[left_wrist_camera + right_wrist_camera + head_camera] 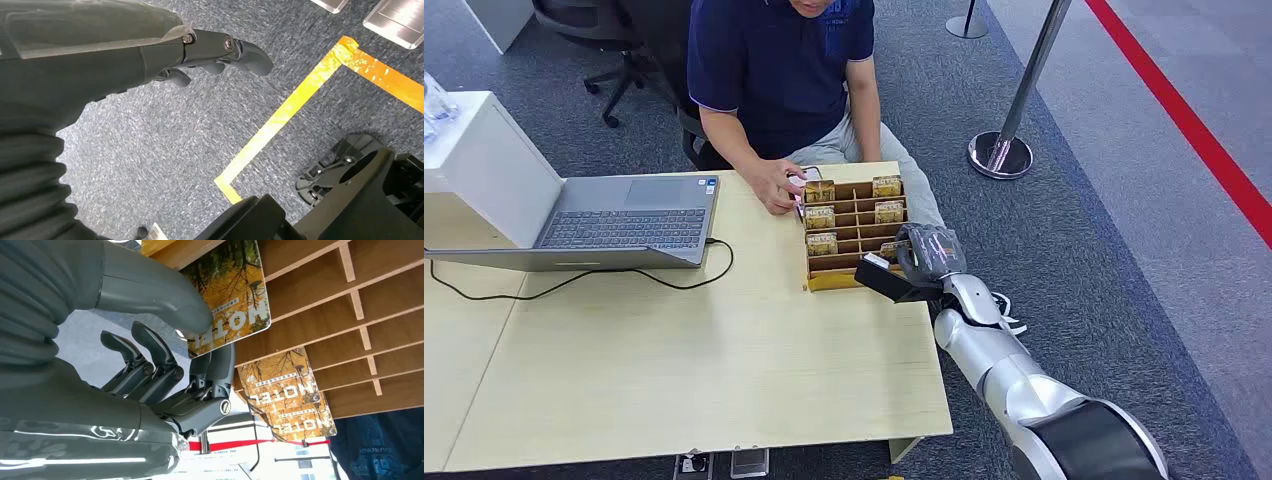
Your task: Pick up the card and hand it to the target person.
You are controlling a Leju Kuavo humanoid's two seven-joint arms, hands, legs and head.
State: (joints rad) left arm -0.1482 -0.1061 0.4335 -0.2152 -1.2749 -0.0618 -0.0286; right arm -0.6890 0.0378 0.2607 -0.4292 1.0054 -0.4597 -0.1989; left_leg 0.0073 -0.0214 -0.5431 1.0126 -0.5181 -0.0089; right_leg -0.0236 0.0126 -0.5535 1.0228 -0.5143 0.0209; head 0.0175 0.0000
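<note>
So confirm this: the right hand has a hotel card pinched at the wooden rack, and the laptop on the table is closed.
One thing is wrong: the laptop is open, keyboard showing in the head view. The rest holds: the right hand pinches a hotel card at the wooden rack on the table.

Bright, even light — sharp, shadowless

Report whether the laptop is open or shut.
Open: the laptop has its keyboard exposed and its lid raised, beside the card rack.
</note>
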